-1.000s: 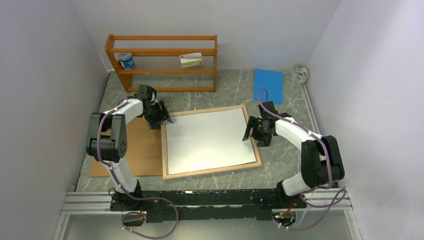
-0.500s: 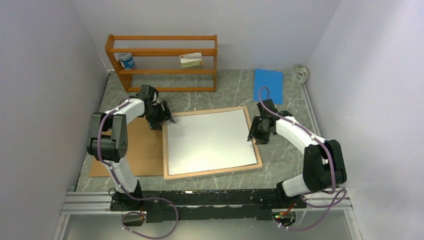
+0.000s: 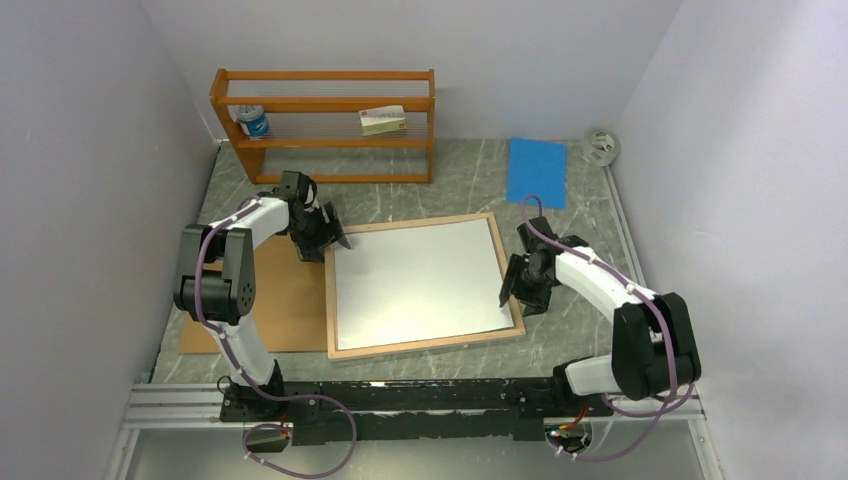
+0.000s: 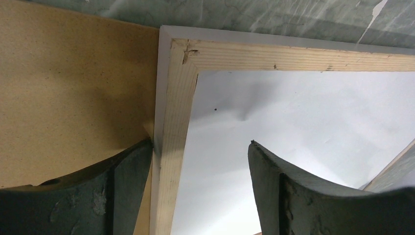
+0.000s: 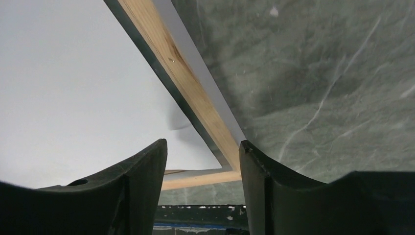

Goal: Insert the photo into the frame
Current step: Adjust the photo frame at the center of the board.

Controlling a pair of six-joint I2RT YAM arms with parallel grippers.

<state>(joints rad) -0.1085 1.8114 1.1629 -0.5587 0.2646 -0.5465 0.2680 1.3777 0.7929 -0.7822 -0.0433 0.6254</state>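
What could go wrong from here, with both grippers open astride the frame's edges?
1. The left gripper straddles the frame at its corner rail; a sideways pull could drag the frame and unseat the photo.
2. The photo looks slightly buckled near that corner, so a finger pressing there might crease it.

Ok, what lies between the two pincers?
The frame, wood reverse up, holding the photo white side up, spans from the left pincer to the right pincer; clear in the top view.
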